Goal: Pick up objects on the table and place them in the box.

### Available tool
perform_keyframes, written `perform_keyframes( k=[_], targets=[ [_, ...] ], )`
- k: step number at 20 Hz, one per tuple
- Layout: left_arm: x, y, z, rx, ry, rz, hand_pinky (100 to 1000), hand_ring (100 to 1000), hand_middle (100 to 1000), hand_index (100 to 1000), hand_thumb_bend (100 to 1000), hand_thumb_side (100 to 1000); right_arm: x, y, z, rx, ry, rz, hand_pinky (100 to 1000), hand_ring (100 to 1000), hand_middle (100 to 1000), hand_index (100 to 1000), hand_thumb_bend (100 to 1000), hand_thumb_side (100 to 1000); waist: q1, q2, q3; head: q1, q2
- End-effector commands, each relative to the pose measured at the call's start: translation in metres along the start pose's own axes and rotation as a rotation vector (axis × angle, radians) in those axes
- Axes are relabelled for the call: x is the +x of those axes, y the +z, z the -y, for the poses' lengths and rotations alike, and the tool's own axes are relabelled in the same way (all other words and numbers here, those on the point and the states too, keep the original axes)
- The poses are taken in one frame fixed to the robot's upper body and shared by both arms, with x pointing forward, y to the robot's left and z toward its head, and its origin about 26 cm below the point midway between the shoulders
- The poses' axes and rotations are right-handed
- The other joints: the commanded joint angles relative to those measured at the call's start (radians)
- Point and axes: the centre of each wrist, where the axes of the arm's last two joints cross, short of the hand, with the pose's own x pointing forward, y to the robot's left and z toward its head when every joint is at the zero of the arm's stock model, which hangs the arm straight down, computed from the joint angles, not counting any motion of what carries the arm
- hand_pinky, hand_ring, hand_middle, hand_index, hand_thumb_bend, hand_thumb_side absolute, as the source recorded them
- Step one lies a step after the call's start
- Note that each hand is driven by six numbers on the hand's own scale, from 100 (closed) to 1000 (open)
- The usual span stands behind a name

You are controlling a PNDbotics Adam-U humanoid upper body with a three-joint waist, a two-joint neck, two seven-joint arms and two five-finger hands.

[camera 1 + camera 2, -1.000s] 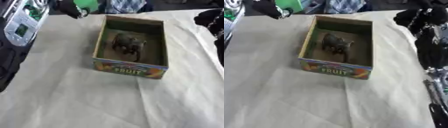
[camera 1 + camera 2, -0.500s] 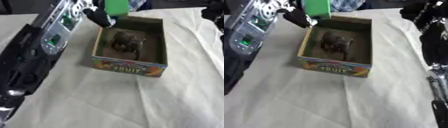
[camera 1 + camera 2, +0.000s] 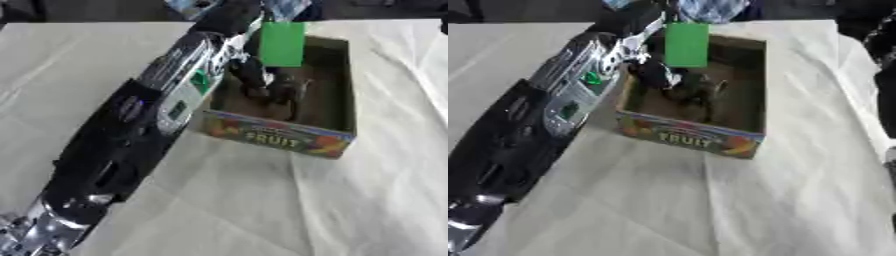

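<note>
A green block [image 3: 282, 44] was held in the curled fingers of the left hand [image 3: 249, 70], over the box [image 3: 341, 107] at its 11 o'clock corner. It was judged light, rigid, smooth-faced; best pinched across flat sides. A dark object [image 3: 697, 92] lay inside.

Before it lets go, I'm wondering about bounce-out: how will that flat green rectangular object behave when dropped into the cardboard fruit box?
The flat green rectangular object keeps straight edges in the left hand, so it is probably stiff. It looks thin, likely light. Hanging over the cardboard fruit box, it may land tilted against the dark toy animal rather than flat.
</note>
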Motion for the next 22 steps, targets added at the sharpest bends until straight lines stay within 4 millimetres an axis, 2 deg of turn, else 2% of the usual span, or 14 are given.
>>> perform_keyframes(
  k=[1,3,5,6,7,8,9,10,11,14,15,22],
  targets=[
    [0.0059,-0.0009,-0.0025,0.01,-0.028,0.025,257,526,1000,298,100,193,0.0074,-0.0049,0.0007,0.01,0.008,0.029,808,743,667,975,397,1000,-0.004,-0.018,-0.003,0.0,0.0],
    [0.007,-0.0007,-0.0006,-0.004,-0.041,0.042,282,556,1000,399,100,227,0.0072,-0.0045,0.0005,0.011,0.007,0.025,807,742,667,975,397,1000,-0.003,-0.017,-0.003,-0.004,-0.001],
    [0.0075,-0.0003,0.0001,-0.019,-0.063,0.057,322,599,1000,588,100,274,0.0071,-0.0043,0.0005,0.012,0.008,0.023,807,742,667,975,397,1000,-0.002,-0.018,-0.003,-0.008,-0.001],
    [0.0071,-0.0003,0.0004,-0.026,-0.074,0.06,353,624,1000,747,100,301,0.0071,-0.0043,0.0005,0.012,0.008,0.022,807,742,666,975,397,1000,-0.001,-0.018,-0.003,-0.01,-0.001],
    [0.0063,-0.0004,0.0011,-0.033,-0.087,0.059,394,662,1000,818,121,371,0.0071,-0.0042,0.0007,0.011,0.008,0.022,807,742,666,975,397,1000,-0.001,-0.018,-0.003,-0.012,-0.002],
    [0.0055,-0.0004,0.0014,-0.036,-0.098,0.056,419,684,1000,840,216,478,0.007,-0.004,0.0009,0.011,0.009,0.021,807,742,666,975,396,1000,-0.001,-0.019,-0.003,-0.015,-0.003],
    [0.0048,-0.0003,0.0014,-0.033,-0.109,0.051,452,715,1000,858,351,606,0.007,-0.0038,0.0011,0.01,0.009,0.02,807,742,666,975,396,1000,0.0,-0.019,-0.003,-0.017,-0.004],
    [0.004,-0.0002,0.001,-0.026,-0.118,0.042,483,742,1000,878,467,685,0.0069,-0.0037,0.0012,0.01,0.01,0.019,807,742,666,976,396,1000,0.0,-0.019,-0.002,-0.019,-0.004],
    [0.0034,-0.0001,0.0006,-0.014,-0.127,0.031,501,757,1000,891,508,715,0.0069,-0.0037,0.0012,0.009,0.009,0.019,807,742,666,975,395,1000,0.0,-0.019,-0.002,-0.021,-0.005],
    [0.0023,0.0001,-0.0002,0.024,-0.149,-0.006,567,808,1000,928,661,899,0.007,-0.0038,0.0013,0.009,0.008,0.019,807,742,666,976,395,1000,0.001,-0.02,-0.002,-0.023,-0.008],
    [0.002,0.0002,-0.0008,0.037,-0.151,-0.02,582,822,1000,932,685,930,0.007,-0.0038,0.0013,0.009,0.008,0.019,807,742,666,976,395,1000,0.001,-0.02,-0.002,-0.023,-0.009],
    [0.0012,-0.0001,0.0003,0.083,-0.151,-0.065,609,856,1000,930,751,997,0.0071,-0.0041,0.0011,0.009,0.004,0.019,806,741,665,976,394,1000,0.001,-0.021,-0.003,-0.022,-0.016]
  ],
)
